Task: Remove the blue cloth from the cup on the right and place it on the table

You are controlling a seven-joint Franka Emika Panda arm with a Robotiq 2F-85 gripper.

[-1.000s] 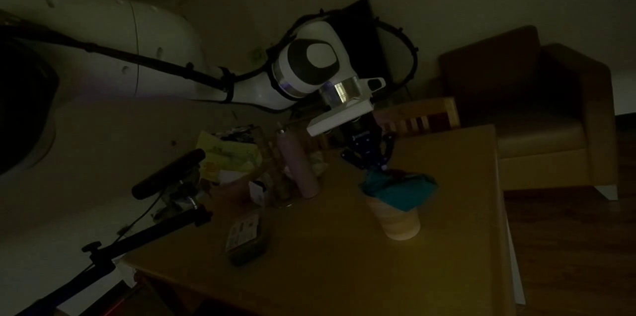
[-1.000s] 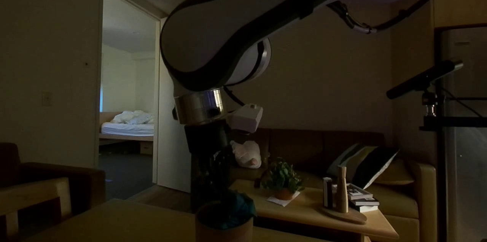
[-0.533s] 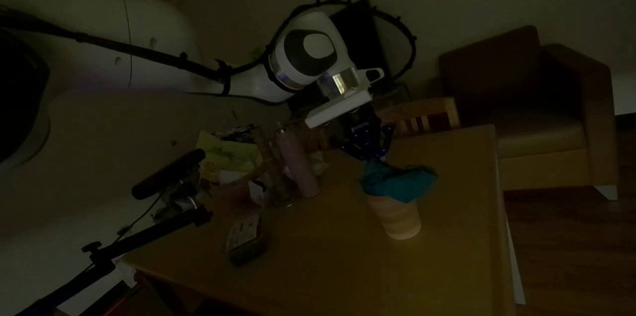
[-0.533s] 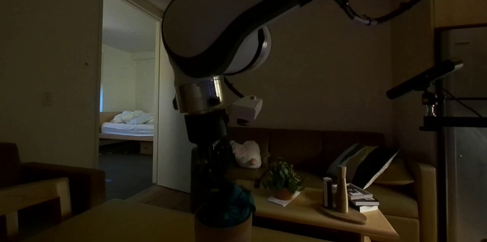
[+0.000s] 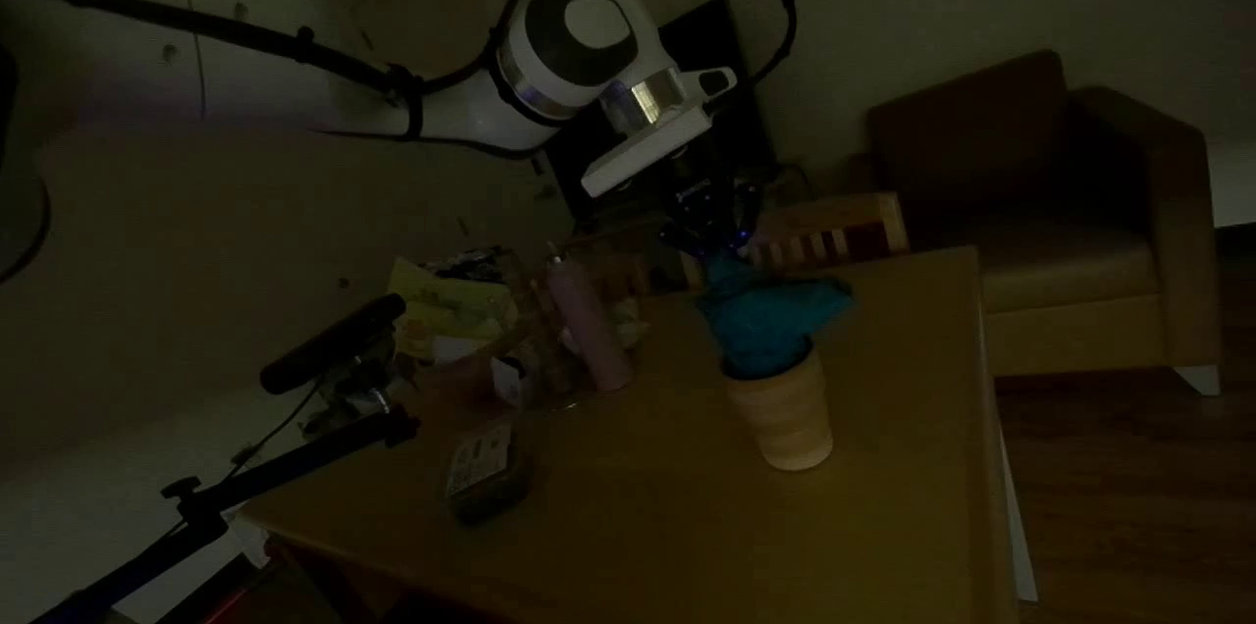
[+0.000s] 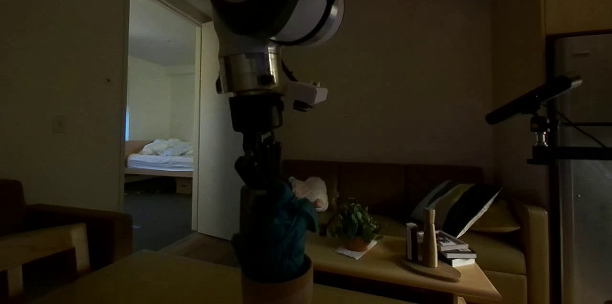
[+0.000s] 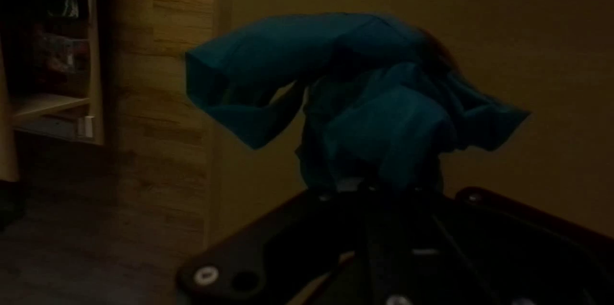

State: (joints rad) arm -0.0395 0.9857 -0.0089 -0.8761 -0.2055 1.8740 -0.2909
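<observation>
At bottom centre of the wrist view the pincer [image 7: 383, 191] pinches the bunched top of the blue cloth [image 7: 383, 125], whose lower folds, in both exterior views, sit inside the cup [image 5: 783, 416]. A sideways pull could snag those folds and tip the cup, right of centre on the desk [image 5: 638, 506] in an exterior view; a shallow hold could let the cloth slip free.

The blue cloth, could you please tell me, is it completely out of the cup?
No, in both exterior views the blue cloth reaches down into the cup.
</observation>
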